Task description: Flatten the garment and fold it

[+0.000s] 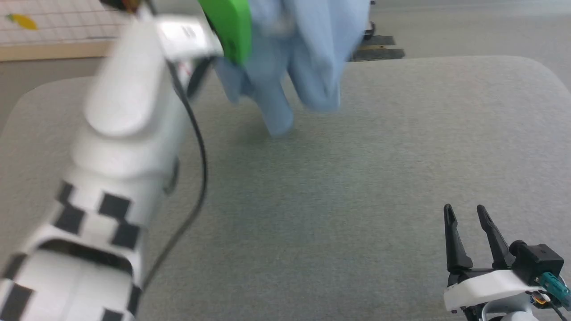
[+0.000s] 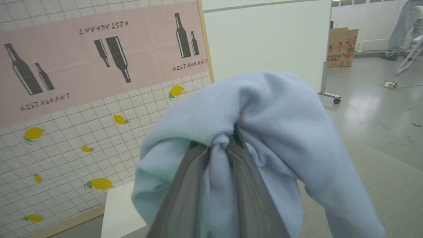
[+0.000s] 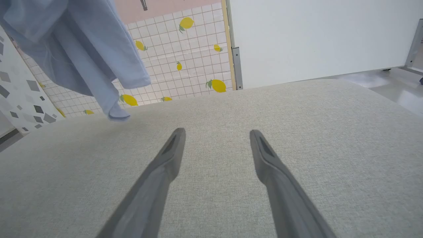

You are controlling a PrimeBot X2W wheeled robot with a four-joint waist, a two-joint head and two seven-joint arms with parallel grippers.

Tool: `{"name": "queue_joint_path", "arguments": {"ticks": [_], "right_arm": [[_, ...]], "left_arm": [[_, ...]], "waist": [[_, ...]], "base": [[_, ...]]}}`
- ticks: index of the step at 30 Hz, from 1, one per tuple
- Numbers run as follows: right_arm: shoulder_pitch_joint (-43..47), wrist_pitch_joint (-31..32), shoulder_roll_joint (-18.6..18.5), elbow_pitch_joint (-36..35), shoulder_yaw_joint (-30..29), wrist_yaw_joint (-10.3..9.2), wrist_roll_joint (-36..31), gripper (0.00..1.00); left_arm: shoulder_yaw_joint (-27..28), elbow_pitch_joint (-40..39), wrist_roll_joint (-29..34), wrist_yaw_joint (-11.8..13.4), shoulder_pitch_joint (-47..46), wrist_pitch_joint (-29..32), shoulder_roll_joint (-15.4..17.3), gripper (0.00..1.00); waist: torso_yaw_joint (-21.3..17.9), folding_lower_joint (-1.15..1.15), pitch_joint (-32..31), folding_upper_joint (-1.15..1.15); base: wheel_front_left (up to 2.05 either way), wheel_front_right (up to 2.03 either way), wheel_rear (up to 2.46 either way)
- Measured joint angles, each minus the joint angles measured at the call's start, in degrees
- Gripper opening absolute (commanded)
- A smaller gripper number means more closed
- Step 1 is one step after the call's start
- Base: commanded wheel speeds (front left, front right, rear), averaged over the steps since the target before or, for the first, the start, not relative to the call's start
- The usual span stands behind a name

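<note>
T-shirt [image 1: 312, 53], light blue, bunched and pinched between narrow jaws of left pincer [image 2: 216, 140], hanging over far part of grey tabletop [image 1: 357, 178]. At near right corner, right pincer [image 1: 465, 211] spread wide, empty.

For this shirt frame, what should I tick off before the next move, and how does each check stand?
1. Grip: the left hand holds the garment: ok, fabric is bunched between its fingers.
2. Free hand: the right hand is open and holds nothing: ok, it sits low over the table.
3. Garment flat: not ok, it hangs bunched in folds.
4. Lowest tip of the garment off the table: cannot tell.
5. A hem or corner exposed for the right hand to take: cannot tell, the folds hide the edges.
</note>
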Motion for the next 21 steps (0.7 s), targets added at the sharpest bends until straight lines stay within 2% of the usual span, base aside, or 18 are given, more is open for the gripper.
{"name": "queue_joint_path", "arguments": {"ticks": [6, 10, 14, 18, 19, 20, 21], "right_arm": [[0.5, 0.0, 0.0, -0.4, -0.3, 0.00, 0.0, 1.00], [0.5, 0.0, 0.0, -0.7, -0.5, 0.00, 0.1, 1.00], [0.5, 0.0, 0.0, -0.8, -0.4, 0.00, 0.5, 1.00], [0.5, 0.0, 0.0, -0.8, -0.2, 0.00, 0.5, 1.00], [0.5, 0.0, 0.0, -0.8, -0.2, 0.00, 0.6, 1.00], [0.5, 0.0, 0.0, -0.9, -0.3, 0.00, 0.6, 1.00], [0.5, 0.0, 0.0, -0.8, -0.3, 0.00, 0.7, 1.00]], "left_arm": [[-6.8, 3.7, -2.4, 0.0, 12.0, 3.5, -2.0, 0.00], [-13.4, 7.9, -1.8, 0.0, 19.3, 6.3, -3.1, 0.00], [-18.8, 13.0, -0.5, 0.0, 23.5, 9.9, -3.3, 0.00], [-20.3, 14.9, -0.4, 0.0, 24.7, 10.7, -3.7, 0.00], [-20.1, 15.1, -0.7, 0.0, 24.7, 10.2, -3.9, 0.31], [-19.9, 15.3, -1.0, 0.0, 24.7, 9.8, -4.0, 0.87], [-19.1, 15.5, -1.9, 0.1, 24.7, 9.3, -4.2, 1.00]], "waist": [[-2.8, 0.00, 0.0, 0.00], [-3.7, 0.00, 0.6, 0.00], [-4.0, 0.00, 1.3, 0.00], [-3.6, 0.00, 1.6, 0.00], [-3.4, 0.00, 1.7, 0.00], [-3.1, 0.00, 1.6, 0.00], [-2.9, 0.00, 1.6, 0.00]], "base": [[0.00, 0.00, 0.00], [0.00, 0.00, 0.00], [0.00, 0.00, 0.00], [0.00, 0.00, 0.00], [0.00, 0.00, 0.00], [0.00, 0.00, 0.00], [0.00, 0.00, 0.00]]}}
